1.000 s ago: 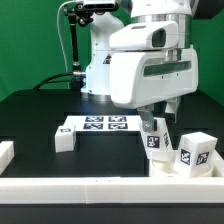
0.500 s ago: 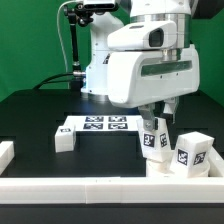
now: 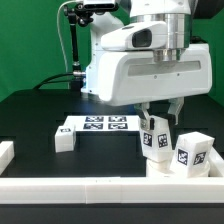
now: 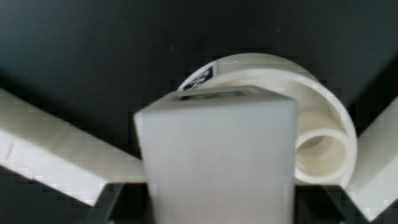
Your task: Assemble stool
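While the big white arm [image 3: 150, 60] fills the middle of the exterior view, the black worktop [image 3: 40, 120] spreads under it, fenced at the front by a long white border rail [image 3: 90, 186], with the marker board [image 3: 97, 124] lying flat behind. Down by the exterior view's right corner is the stool's round seat disc [image 4: 267, 85]. It shows plainly only in the wrist view, just beyond the held leg [image 3: 154, 140], and whether the two touch I cannot tell. A second leg [image 3: 192, 153] stands just beside it to the right, and a third leg [image 3: 63, 141] waits well apart on the left, near the marker board. Now the danger, as I read it: the held leg looks slightly tilted, so pressing it in could jam it or skid the disc against the rail. A swing could also clip the neighbouring leg and topple it. And the pincer [image 3: 161, 119]: its jaws stand about a leg's width apart and appear clamped on that leg's upper sides, touching nothing else.
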Controlling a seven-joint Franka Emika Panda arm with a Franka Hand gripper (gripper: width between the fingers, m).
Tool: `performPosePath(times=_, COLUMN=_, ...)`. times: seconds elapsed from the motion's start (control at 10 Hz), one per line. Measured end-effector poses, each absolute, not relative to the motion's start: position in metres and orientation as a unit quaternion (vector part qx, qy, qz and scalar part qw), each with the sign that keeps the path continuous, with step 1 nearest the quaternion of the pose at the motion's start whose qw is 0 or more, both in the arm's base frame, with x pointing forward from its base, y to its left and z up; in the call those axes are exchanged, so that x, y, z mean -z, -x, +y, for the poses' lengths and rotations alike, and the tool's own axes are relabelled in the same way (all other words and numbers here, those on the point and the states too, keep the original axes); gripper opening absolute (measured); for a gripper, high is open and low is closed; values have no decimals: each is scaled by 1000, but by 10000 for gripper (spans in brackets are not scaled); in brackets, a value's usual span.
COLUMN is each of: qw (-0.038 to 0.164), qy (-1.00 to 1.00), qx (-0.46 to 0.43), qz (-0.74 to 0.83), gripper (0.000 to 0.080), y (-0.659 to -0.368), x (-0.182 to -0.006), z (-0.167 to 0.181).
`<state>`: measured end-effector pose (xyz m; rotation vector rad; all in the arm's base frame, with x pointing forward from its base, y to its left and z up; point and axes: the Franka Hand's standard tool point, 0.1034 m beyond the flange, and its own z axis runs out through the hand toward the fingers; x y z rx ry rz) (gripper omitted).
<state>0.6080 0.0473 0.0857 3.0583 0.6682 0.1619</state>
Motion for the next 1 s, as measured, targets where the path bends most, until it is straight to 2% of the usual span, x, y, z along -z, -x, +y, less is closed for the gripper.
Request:
performPosePath(times=0.7, qw=-12, qy=-995, qx=-64, qz=-77, gripper=340, y=-609, x=-85, z=47)
performPosePath(times=1.0, qw=-37, qy=-967, qx=-57, qz=-247, gripper=340, y=-608, x=-84, z=47)
